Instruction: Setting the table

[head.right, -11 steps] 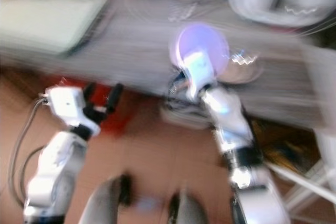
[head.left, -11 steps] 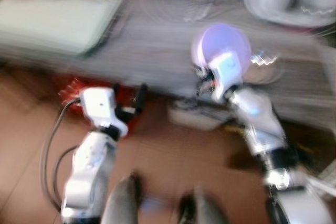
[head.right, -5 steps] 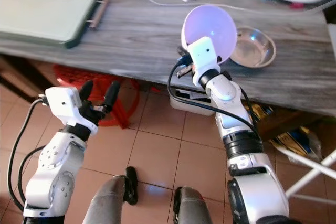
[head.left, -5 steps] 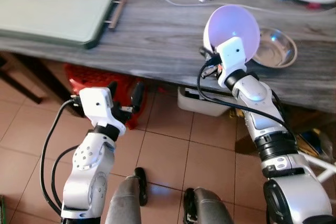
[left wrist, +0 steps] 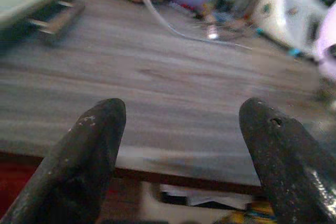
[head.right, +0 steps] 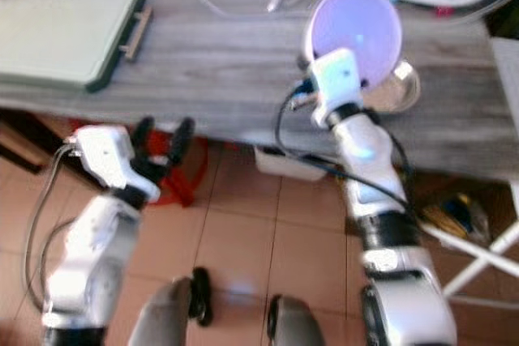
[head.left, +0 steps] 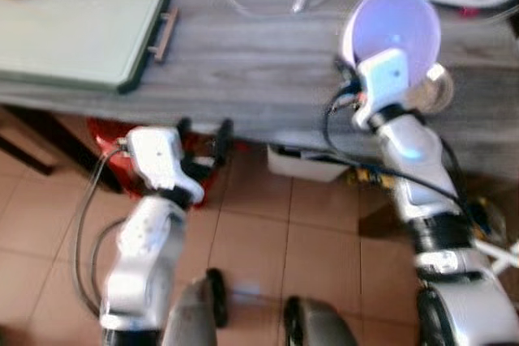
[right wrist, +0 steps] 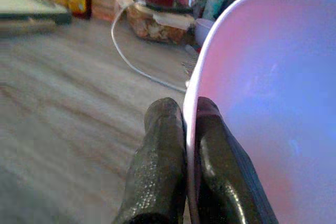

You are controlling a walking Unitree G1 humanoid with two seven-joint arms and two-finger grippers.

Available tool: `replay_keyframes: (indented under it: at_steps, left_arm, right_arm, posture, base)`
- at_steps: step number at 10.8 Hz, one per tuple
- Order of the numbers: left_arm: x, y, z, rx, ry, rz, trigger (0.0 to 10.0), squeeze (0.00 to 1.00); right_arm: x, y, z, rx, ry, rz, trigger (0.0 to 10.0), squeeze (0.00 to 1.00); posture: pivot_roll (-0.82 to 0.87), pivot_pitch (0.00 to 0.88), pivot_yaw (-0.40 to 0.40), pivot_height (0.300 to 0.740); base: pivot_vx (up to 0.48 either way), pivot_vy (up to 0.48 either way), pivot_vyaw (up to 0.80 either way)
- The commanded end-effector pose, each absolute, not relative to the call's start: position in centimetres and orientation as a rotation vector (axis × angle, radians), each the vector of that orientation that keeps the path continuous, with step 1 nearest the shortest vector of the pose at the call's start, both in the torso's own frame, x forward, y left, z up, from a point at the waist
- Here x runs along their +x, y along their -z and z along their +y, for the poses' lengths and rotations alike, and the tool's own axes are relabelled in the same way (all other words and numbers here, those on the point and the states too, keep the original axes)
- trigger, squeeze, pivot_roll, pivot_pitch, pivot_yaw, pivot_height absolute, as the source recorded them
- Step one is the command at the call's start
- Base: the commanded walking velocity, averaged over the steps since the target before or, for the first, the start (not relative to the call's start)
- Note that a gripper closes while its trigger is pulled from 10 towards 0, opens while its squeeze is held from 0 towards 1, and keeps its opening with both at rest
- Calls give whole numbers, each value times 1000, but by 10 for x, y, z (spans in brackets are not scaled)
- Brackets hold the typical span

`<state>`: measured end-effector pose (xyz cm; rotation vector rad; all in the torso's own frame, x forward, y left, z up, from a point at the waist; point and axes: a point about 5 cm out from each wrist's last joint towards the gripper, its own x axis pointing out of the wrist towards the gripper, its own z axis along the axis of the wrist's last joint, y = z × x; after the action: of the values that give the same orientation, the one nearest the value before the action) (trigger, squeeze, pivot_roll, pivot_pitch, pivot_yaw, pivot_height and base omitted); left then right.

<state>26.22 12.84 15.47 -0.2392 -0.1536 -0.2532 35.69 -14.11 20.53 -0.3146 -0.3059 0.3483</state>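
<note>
While pinched by its thin rim between the closed fingers of the right gripper (right wrist: pixel 181 145) above the grey wooden table (head.left: pixel 251 70), light stiff lilac plastic bowl (head.left: pixel 393 26), probably slippery; left gripper (left wrist: pixel 186 145) spread, empty, near-left.

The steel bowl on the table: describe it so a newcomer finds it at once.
On the grey wooden table, look toward the robot's right, near the front edge. The steel bowl sits there, partly behind the lilac bowl pinched by the right gripper. It is the only shiny metal dish, smaller than the lilac one.
</note>
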Motion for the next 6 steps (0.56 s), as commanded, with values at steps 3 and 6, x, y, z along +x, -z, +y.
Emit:
replay_keyframes:
  at_steps: [3, 6]
  left_arm:
    - [260, -152, 122, -261, 251, -144, 10000, 0]
    - [261, -150, 126, -248, 219, -143, 10000, 0]
  right_arm:
    - [361, -205, -151, -304, -328, -281, 10000, 0]
    - [363, -204, -134, -266, -392, -275, 10000, 0]
  posture:
    - [-22, 197, -24, 740]
    - [-11, 197, -26, 740]
  base:
    - [224, 0, 0]
    - [0, 0, 0]
